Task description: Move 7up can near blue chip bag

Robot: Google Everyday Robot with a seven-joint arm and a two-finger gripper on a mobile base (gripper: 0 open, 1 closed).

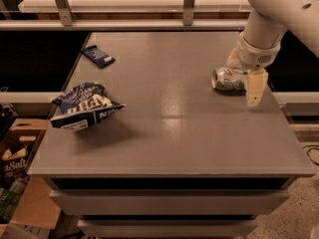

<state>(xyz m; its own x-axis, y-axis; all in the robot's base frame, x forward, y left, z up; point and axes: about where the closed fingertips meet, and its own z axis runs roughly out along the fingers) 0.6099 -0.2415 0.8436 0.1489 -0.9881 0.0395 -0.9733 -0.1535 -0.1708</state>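
The 7up can [227,79] lies on its side at the right of the grey table [169,138], silver end facing left. My gripper [245,73] is open and comes down from the upper right. One cream finger [256,86] is in front of the can's right end and the other [233,59] is behind it. I cannot tell if they touch the can. The blue chip bag [85,106], wrinkly with white lettering, lies near the table's left edge, far from the can.
A small flat dark blue packet [98,56] lies at the back left of the table. Cardboard boxes [15,158] stand on the floor to the left. A rail with metal posts [188,4] runs behind the table.
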